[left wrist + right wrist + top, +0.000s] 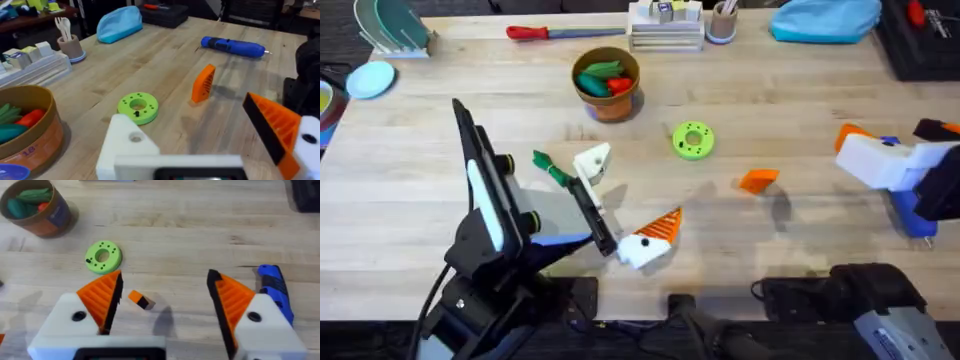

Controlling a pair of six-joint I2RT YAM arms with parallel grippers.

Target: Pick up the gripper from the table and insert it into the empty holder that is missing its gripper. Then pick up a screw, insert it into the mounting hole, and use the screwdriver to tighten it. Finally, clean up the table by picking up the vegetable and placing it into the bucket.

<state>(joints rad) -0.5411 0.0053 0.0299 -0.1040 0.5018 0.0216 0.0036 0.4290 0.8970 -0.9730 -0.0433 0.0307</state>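
1. out in the open middle of the worktop, toward its right half, the gripper (pixel 758 180) stands loose on the wood, an orange ribbed wedge with nothing touching it.
2. just beside it lies the green disc (pixel 693 140), flat, hole up.
3. further toward the far edge sits the bucket (pixel 607 83), toy vegetables already inside.
4. the vegetable (pixel 551 169) lies green and slim by the left gripper (pixel 620 205), whose fingers are spread wide; one finger is bare white (pixel 131 142), the other has its orange pad.
5. the right gripper (pixel 162 307) hovers near the right edge, fingers apart, empty.
6. the screwdriver (pixel 233 46) lies blue by that right edge.
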